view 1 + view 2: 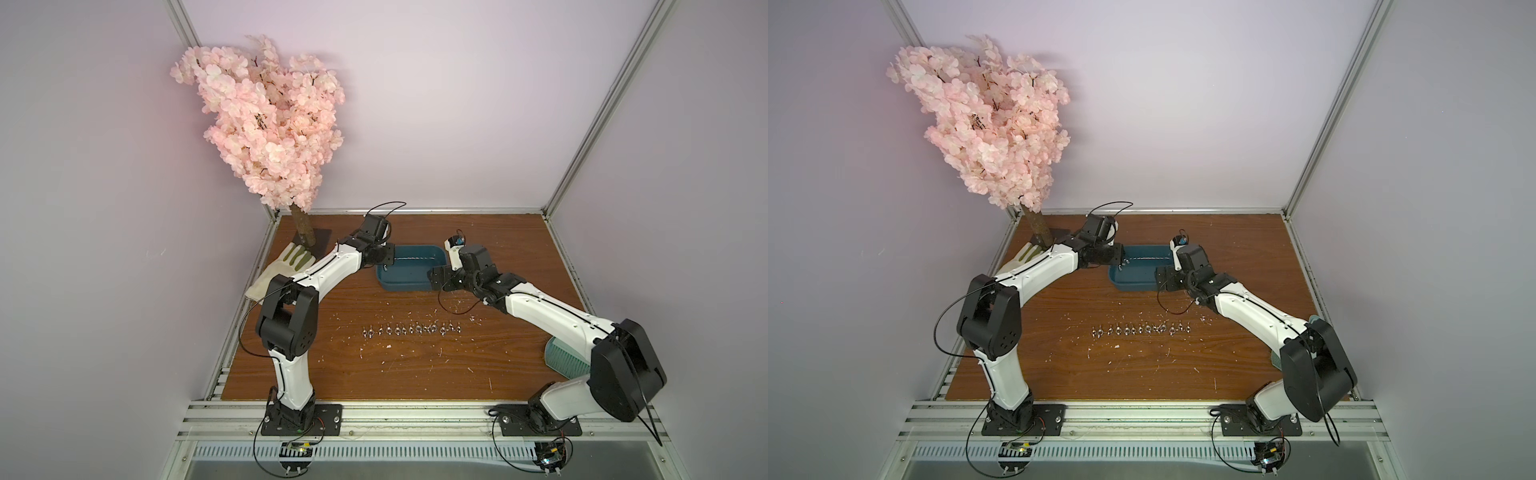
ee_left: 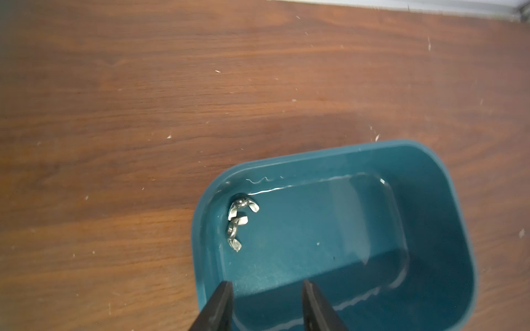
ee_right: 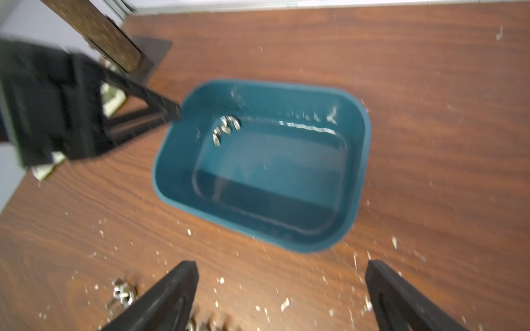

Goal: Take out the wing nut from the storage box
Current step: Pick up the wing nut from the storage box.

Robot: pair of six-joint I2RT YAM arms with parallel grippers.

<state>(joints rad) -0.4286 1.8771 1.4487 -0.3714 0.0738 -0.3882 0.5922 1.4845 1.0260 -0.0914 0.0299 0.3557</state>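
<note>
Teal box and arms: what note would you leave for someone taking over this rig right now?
Left gripper: open and empty, tips just over the box at the end nearest that arm.
Right gripper: wide open and empty, over the table beside the box.
Two nuts lie together in the box corner by the left gripper.
Done: a row of nuts lies on the table in front of the box.
Left: lift out the two in view.
</note>
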